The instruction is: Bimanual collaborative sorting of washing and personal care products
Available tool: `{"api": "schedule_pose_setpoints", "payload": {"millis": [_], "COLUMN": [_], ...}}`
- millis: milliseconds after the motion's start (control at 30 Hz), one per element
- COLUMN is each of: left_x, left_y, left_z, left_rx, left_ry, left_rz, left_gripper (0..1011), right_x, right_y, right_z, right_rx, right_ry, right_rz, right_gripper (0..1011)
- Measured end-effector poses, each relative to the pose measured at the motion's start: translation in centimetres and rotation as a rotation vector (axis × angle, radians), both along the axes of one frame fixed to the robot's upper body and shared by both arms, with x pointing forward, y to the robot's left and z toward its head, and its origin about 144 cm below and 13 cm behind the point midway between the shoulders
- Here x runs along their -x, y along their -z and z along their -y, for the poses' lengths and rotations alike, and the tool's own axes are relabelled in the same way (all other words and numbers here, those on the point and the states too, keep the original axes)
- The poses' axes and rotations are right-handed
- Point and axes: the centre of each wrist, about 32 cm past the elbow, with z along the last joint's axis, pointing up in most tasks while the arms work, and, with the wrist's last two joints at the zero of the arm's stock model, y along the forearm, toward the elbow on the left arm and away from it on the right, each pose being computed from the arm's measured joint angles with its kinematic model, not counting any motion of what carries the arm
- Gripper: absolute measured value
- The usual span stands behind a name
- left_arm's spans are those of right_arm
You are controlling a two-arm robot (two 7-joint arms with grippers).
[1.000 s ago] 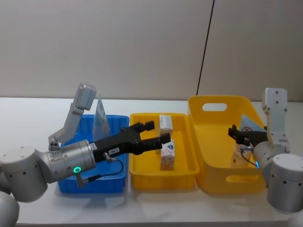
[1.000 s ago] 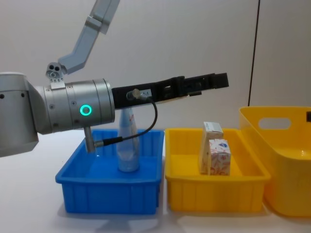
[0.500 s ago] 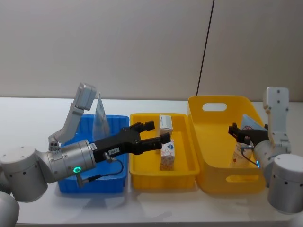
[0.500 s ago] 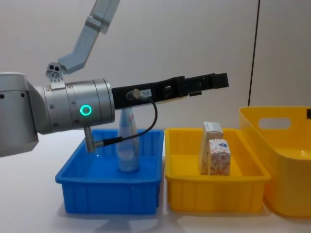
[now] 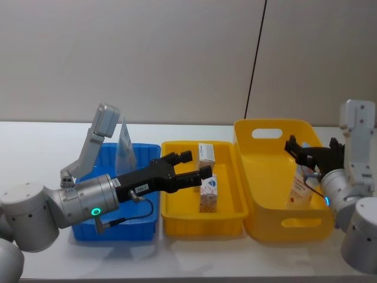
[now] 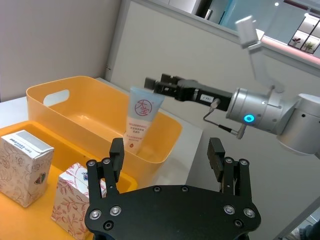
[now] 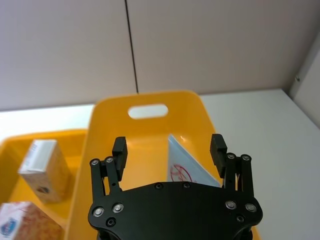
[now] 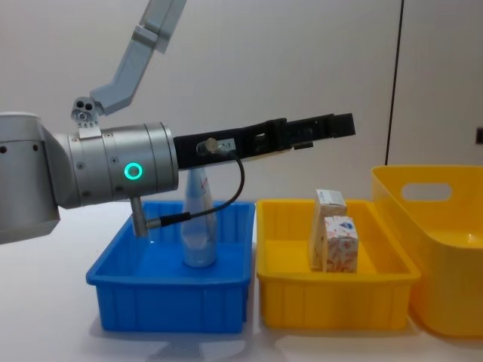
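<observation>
The right tool [image 7: 168,144] is now sitting higher and farther back than it was a moment ago, when it was reaching low inside the deep yellow bin [image 5: 277,200]; its fingers are spreading wide and carrying nothing; the pale blue squeeze tube [image 6: 142,120] is standing on its own inside that bin, leaning toward the far right wall; I am taking this as the drop being done and the arm pulling clear, so that tube is counting as sorted.

The left tool [image 5: 195,163] is not shifting at all; it is hanging released and empty over the shallow yellow tray [image 5: 177,215], just above the patterned white carton [image 5: 208,194] and the taller beige carton [image 5: 207,153], which are standing near each other with a gap between them; a second pale blue tube [image 8: 198,226] is standing upright in the blue tray [image 5: 118,233] under that arm.

The three containers are sitting in a row, close together, on a plain white tabletop [image 5: 35,147]; behind it a pale panelled wall is running across the room, with a dark vertical seam [image 5: 256,59] dividing it.
</observation>
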Motion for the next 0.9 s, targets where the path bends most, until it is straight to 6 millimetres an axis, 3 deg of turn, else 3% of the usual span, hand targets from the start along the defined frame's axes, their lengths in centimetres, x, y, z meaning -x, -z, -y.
{"api": "schedule_pose_setpoints", "payload": {"millis": [367,900], "left_x": [0.0,0.0], "left_y": [0.0,0.0], "left_z": [0.0,0.0], "left_rx": [0.0,0.0], "left_ry": [0.0,0.0], "left_rz": [0.0,0.0], "left_gripper": [1001,1001], "right_x": [1.4,2.5], "right_y": [-0.6,-1.7], "right_z": [0.6,1.6], "right_rx": [-0.033,-0.047], "right_ry": [-0.078,-0.17], "right_rz": [0.069,-0.062], "right_gripper": [1004,1004]}}
